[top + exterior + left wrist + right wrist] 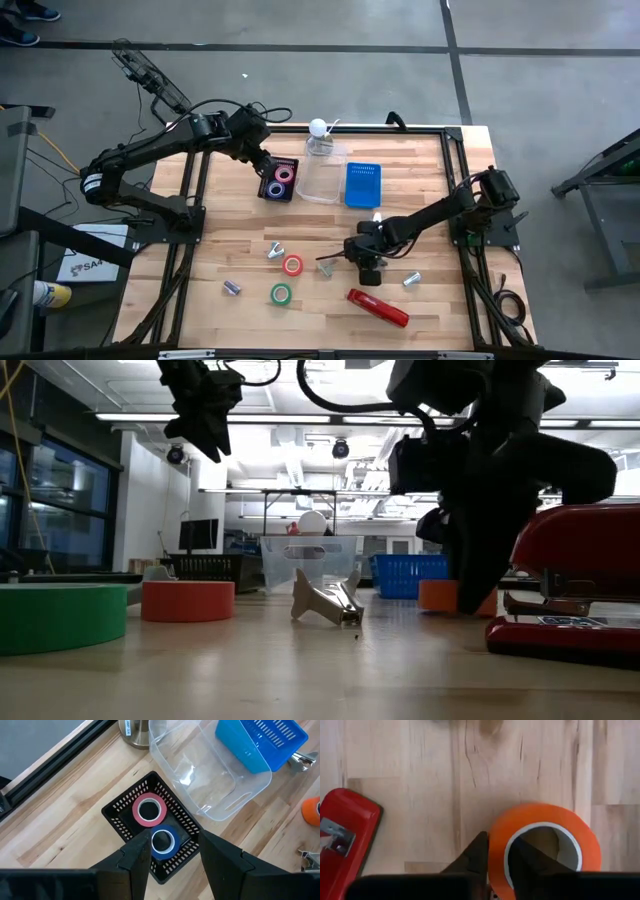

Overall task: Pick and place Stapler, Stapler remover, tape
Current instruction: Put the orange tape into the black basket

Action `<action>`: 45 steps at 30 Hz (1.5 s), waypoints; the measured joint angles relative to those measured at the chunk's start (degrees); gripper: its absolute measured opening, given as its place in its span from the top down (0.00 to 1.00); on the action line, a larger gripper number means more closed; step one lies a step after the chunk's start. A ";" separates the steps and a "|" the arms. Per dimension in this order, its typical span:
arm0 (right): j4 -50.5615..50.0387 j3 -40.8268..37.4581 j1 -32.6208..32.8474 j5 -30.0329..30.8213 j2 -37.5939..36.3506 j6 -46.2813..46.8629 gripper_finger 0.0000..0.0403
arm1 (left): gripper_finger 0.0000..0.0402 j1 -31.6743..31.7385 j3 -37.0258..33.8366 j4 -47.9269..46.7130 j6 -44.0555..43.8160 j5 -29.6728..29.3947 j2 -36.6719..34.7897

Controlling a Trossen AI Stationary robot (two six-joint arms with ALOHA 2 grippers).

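Right end effector clamped across the wall of a light, stiff orange tape ring; left end effector apart above a black mesh basket.

Even, bright indoor light falls from ceiling strip lamps, seen glowing white in the low view. The pale wooden tabletop shows only soft, short shadows under the arms. The clear plastic bin carries white glare. In the low view, the near green tape roll and red stapler are blurred and the arms are dark silhouettes.
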 joint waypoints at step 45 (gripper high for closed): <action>-4.62 38.66 -14.34 6.91 -8.66 -18.22 0.92 | 0.60 -2.60 -0.03 31.92 16.43 38.66 -0.01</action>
